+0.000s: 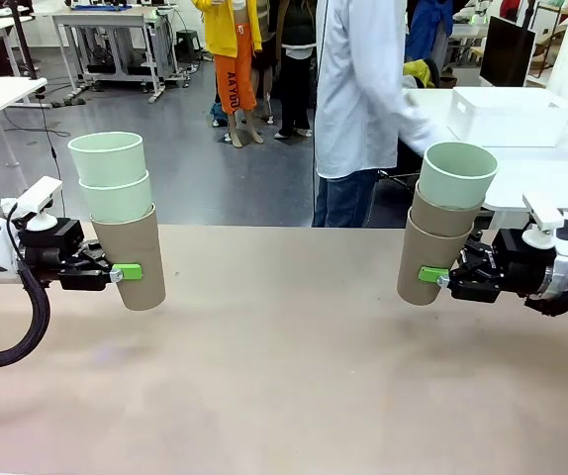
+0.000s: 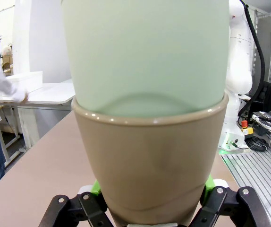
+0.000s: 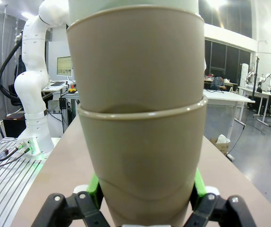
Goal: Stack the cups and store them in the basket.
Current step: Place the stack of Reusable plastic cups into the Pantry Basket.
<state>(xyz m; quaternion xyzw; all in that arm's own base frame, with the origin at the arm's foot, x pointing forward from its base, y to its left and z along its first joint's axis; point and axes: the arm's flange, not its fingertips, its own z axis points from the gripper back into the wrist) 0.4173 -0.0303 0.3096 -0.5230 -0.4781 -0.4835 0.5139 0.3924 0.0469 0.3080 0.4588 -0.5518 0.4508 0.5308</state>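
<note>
The left claw (image 1: 131, 272) is clenched on the brown base of a stack of cups (image 1: 121, 223), two mint ones nested above, held over the left end of the bench (image 1: 284, 356). The right claw (image 1: 430, 276) grasps a second stack (image 1: 442, 223), two brown and one mint, over the bench's right end. Both stacks point mouths up, long axes near vertical, tops leaning slightly outward. The basket (image 1: 507, 117) sits beyond the bench's far right corner.

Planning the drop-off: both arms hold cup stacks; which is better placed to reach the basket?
Probably right: the right gripper, shut on its cup stack, is nearest the basket on the white table at far right; the left gripper hangs at the opposite side.
</note>
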